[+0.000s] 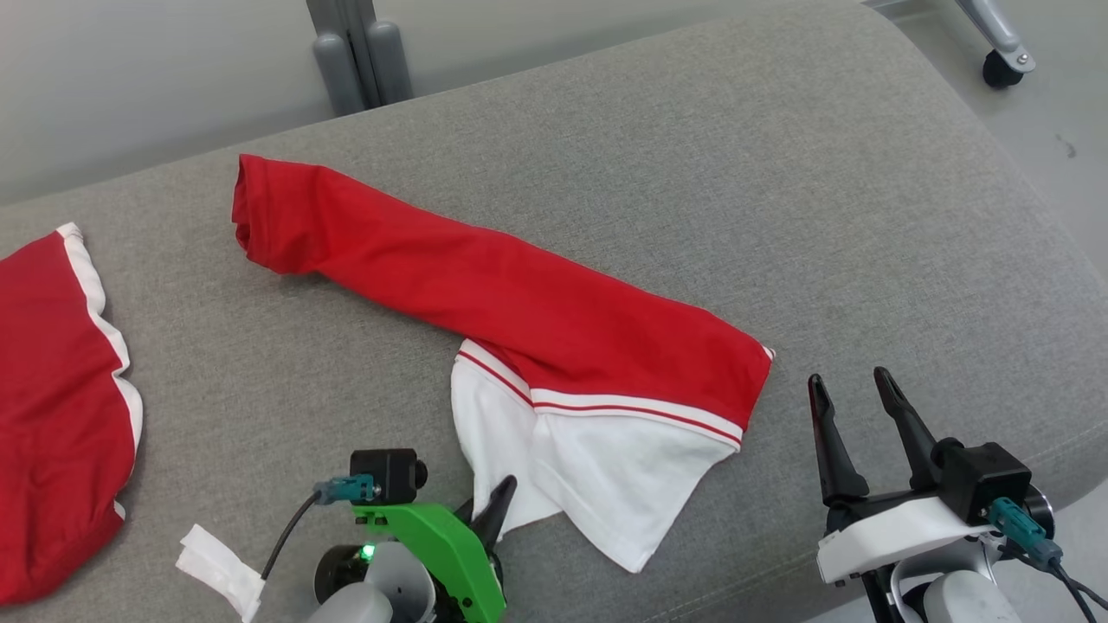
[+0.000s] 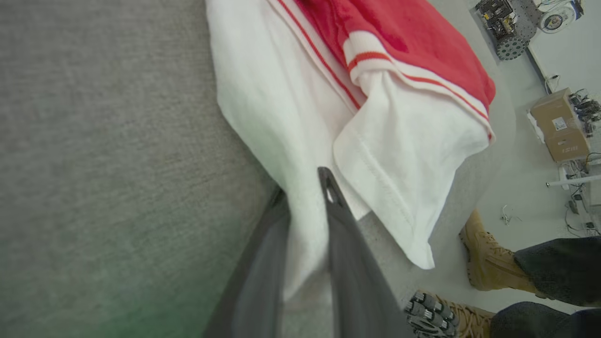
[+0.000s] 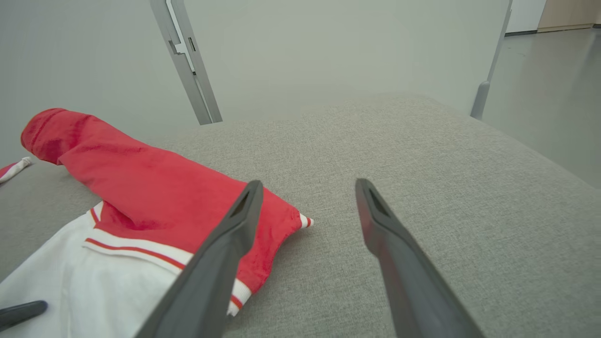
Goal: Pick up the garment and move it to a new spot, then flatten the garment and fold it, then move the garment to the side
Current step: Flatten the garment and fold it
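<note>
Two grippers, one grab: the left gripper is nearly closed, pinching the white hem of the red-and-white knit garment, which lies in a long rumpled strip across the middle of the grey fabric cushion. The right gripper hovers wide open and empty over the cushion's near right edge. That pinch looks thin, so I reckon a lift could let the hem slip out, or drag the whole thing along bunched up.

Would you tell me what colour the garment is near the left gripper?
White garment fabric, with thin red stripes; clearest in left wrist view.
</note>
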Tool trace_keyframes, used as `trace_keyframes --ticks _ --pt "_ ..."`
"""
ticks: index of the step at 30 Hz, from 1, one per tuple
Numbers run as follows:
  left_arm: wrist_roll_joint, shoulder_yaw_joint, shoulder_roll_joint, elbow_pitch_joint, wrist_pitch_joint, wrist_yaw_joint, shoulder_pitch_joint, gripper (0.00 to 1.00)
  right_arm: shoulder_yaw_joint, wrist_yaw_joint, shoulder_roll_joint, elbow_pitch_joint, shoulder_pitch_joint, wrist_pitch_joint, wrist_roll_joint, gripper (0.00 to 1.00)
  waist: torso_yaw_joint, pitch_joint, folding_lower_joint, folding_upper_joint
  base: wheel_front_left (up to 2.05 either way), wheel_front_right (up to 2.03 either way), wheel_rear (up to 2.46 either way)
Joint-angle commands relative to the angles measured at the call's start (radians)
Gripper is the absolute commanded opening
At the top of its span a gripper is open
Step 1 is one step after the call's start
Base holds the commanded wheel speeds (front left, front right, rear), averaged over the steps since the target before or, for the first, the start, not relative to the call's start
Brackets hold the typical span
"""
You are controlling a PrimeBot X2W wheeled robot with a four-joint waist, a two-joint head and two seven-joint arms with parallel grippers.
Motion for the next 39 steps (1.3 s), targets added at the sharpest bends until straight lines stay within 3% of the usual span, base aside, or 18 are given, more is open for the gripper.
trace_keyframes --ticks 1,5,9,15,21,28,39 --pt "-0.033 0.017 -0.008 -0.024 0.000 -0.013 0.018 0.00 -0.001 -0.001 -0.001 0.001 0.010 -0.003 -0.003 1.00 -0.002 -0.003 0.0000 0.0000 0.00 0.00 0.00" --pt "-0.124 0.082 -0.025 -0.147 -0.012 -0.047 0.019 0.00 -0.002 -0.001 -0.001 0.004 0.017 -0.003 -0.005 1.00 -0.004 -0.012 0.0000 0.0000 0.00 0.00 0.00" --pt "-0.205 0.165 -0.031 -0.338 -0.032 -0.038 0.017 0.00 -0.009 -0.001 -0.001 0.005 0.026 -0.003 -0.009 1.00 0.003 -0.030 0.0000 0.0000 0.00 0.00 0.00" --pt "-0.255 0.273 0.014 -0.659 -0.020 0.034 -0.014 0.00 -0.016 -0.001 -0.001 0.003 0.040 -0.003 -0.015 1.00 0.022 -0.055 0.0000 0.0000 0.00 0.00 0.00" --pt "-0.263 0.348 0.045 -0.877 0.005 0.120 -0.062 0.00 -0.017 -0.001 -0.001 0.001 0.039 -0.003 -0.013 1.00 0.035 -0.070 0.0000 0.0000 0.00 0.00 0.00" --pt "-0.249 0.379 0.018 -0.932 -0.001 0.194 -0.122 0.00 -0.007 -0.001 -0.001 0.005 0.032 -0.003 0.006 1.00 0.032 -0.072 0.0000 0.0000 0.00 0.00 0.00" --pt "-0.179 0.478 -0.066 -0.823 -0.128 0.256 -0.296 0.00 -0.015 -0.001 -0.001 0.004 0.019 -0.003 0.011 1.00 0.005 -0.051 0.0000 0.0000 0.00 0.00 0.00"
